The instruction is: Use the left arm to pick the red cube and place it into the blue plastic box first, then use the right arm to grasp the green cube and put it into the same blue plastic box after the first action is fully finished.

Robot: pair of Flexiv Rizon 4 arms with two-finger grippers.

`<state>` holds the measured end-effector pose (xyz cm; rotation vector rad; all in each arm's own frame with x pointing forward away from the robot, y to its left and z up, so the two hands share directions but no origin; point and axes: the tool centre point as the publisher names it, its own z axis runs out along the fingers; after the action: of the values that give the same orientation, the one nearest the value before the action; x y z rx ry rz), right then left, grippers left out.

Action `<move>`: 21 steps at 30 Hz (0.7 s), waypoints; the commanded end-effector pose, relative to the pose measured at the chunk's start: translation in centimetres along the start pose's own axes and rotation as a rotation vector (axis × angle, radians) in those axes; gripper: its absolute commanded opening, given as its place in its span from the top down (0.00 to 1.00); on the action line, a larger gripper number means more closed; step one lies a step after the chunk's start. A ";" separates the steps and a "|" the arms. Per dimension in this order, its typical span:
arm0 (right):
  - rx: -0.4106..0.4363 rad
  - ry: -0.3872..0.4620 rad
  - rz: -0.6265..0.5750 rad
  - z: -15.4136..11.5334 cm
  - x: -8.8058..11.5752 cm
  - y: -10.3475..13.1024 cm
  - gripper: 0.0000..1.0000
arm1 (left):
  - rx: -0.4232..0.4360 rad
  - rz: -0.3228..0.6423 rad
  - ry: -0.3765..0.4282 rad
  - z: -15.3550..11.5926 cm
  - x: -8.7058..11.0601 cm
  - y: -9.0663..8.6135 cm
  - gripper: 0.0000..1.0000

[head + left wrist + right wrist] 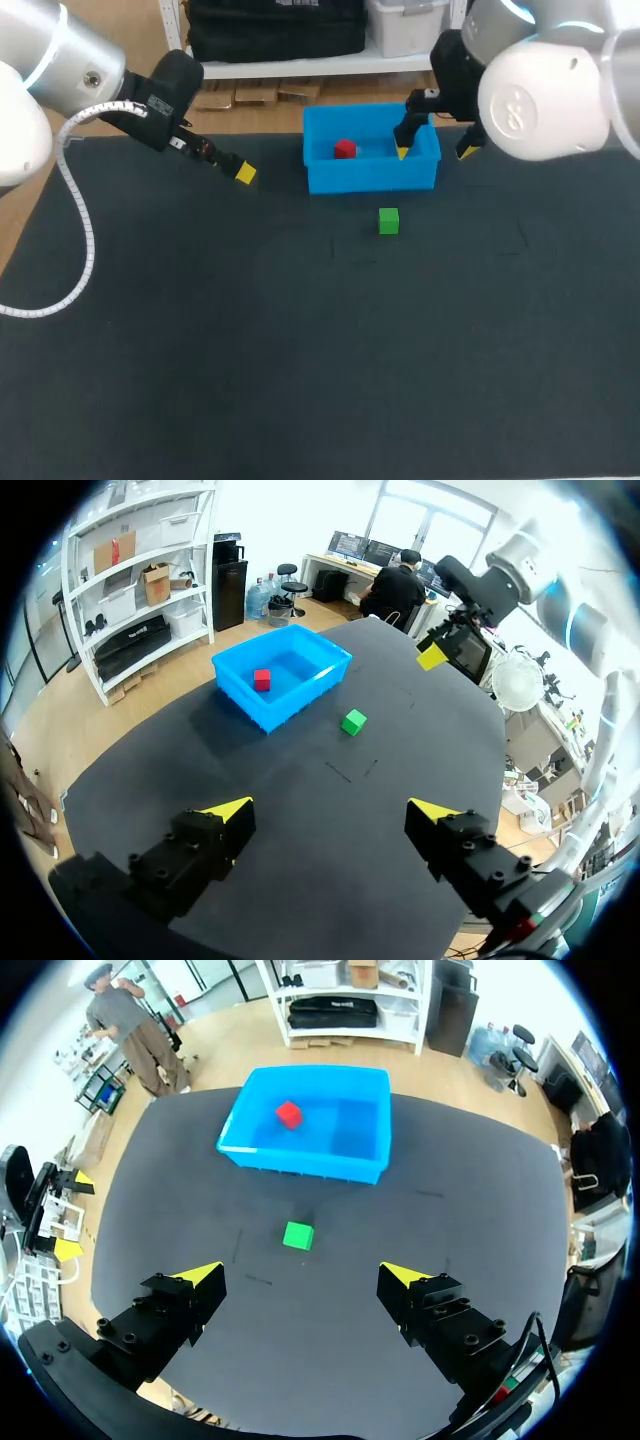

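Observation:
The red cube (345,149) (262,679) (289,1114) lies inside the blue plastic box (372,180) (290,706) (300,1166) at the table's back middle. The green cube (388,221) (353,722) (298,1235) sits on the dark mat just in front of the box. My left gripper (238,170) (330,810) (72,1215) is open and empty, raised to the left of the box. My right gripper (434,152) (432,657) (300,1278) hangs open and empty high over the box's right end, and the green cube shows below, between its fingers.
The dark mat (300,350) covers the whole table, with broad free room in front of the green cube. A white coiled cable (80,230) hangs from my left arm over the table's left side.

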<state>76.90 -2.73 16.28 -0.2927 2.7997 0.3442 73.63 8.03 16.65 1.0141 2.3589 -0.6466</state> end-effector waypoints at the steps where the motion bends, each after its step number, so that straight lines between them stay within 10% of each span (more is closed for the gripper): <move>1: 0.012 0.041 0.005 0.2 -0.9 0.4 0.00 | 0.003 0.003 -0.004 0.0 0.1 0.1 0.00; 21: 0.113 0.190 -0.009 1.2 -1.8 1.4 0.00 | 0.003 0.003 -0.004 0.0 0.1 0.1 0.00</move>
<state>77.71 -1.43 16.06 -0.3174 2.9463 0.1810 73.63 8.03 16.65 1.0141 2.3589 -0.6466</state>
